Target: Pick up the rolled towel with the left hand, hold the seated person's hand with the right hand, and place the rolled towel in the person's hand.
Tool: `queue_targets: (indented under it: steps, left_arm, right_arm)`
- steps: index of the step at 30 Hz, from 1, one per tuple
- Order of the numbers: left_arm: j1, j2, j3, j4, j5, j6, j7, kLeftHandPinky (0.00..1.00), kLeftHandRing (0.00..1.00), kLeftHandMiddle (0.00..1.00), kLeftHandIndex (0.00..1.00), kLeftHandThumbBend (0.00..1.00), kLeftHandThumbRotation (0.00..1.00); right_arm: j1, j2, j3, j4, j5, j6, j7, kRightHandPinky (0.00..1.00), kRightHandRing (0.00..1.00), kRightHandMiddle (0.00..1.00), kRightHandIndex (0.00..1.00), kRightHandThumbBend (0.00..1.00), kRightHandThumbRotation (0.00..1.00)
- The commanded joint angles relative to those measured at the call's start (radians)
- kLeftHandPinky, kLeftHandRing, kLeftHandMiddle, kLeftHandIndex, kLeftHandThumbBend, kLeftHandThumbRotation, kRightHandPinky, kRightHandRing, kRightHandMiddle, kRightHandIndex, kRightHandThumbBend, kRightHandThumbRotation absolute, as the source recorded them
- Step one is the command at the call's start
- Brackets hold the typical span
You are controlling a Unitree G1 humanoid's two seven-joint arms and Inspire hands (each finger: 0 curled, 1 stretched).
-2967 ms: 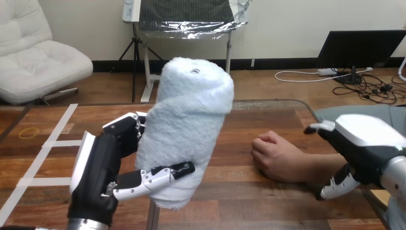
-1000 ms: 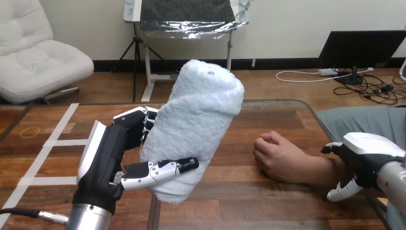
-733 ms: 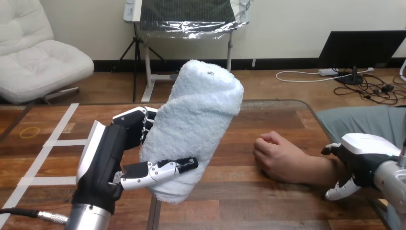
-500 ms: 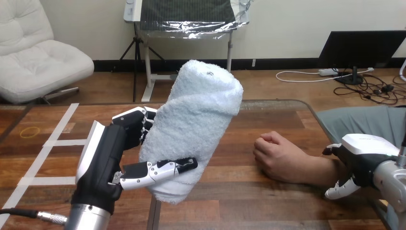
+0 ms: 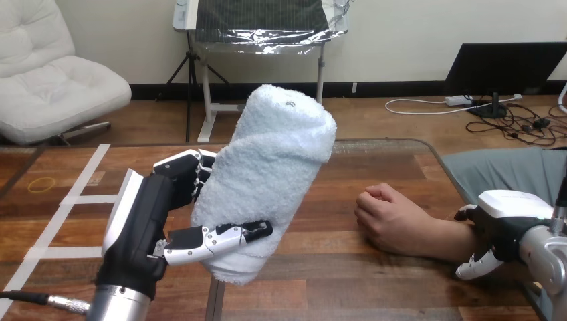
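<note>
My left hand (image 5: pixel 144 227) wrapped round towel (image 5: pixel 267 180), thumb across front. Towel up off table (image 5: pixel 388 174), tilted toward person's hand (image 5: pixel 391 221) for handover. That hand fisted on table, so nowhere to place yet. My right hand (image 5: pixel 501 224) at person's forearm (image 5: pixel 441 241), likely to steady it. Grip there: cannot tell.

One rolled towel (image 5: pixel 267 174), one person's hand (image 5: pixel 391 217), one table (image 5: pixel 374 281), two robot hands: left hand (image 5: pixel 144 221), right hand (image 5: pixel 501 224).

bright even light, faint sheen on the table (image 5: pixel 374 160).
</note>
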Motion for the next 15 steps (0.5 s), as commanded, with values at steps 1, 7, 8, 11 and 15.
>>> queue_targets:
  steps: [1, 7, 8, 11, 15]
  left_arm:
    - [-0.061, 0.008, 0.020, -0.013, -0.007, -0.028, 0.009, 0.36, 0.38, 0.44, 0.54, 0.61, 0.04]
    - [-0.072, 0.009, 0.026, -0.006, 0.000, -0.016, 0.014, 0.36, 0.38, 0.44, 0.54, 0.61, 0.05]
    - [-0.073, 0.009, 0.026, -0.005, -0.001, -0.015, 0.014, 0.37, 0.38, 0.44, 0.54, 0.61, 0.05]
    - [-0.082, 0.009, 0.030, 0.007, -0.004, -0.015, 0.014, 0.37, 0.38, 0.44, 0.54, 0.60, 0.04]
    - [-0.098, 0.012, 0.036, 0.031, -0.009, -0.014, 0.013, 0.37, 0.38, 0.45, 0.54, 0.61, 0.04]
  right_arm:
    - [-0.065, -0.012, 0.019, 0.046, 0.001, -0.016, -0.022, 0.92, 0.91, 0.90, 0.89, 0.61, 0.27]
    - [-0.085, -0.012, 0.039, 0.087, 0.005, -0.035, -0.016, 0.89, 0.88, 0.88, 0.88, 0.60, 0.28]
    - [-0.087, -0.012, 0.042, 0.093, 0.006, -0.038, -0.017, 0.89, 0.87, 0.88, 0.88, 0.60, 0.29]
    - [-0.100, -0.006, 0.050, 0.128, 0.008, -0.048, -0.023, 0.88, 0.87, 0.87, 0.87, 0.59, 0.29]
    - [-0.114, 0.004, 0.059, 0.167, 0.017, -0.056, -0.033, 0.87, 0.87, 0.87, 0.87, 0.59, 0.29]
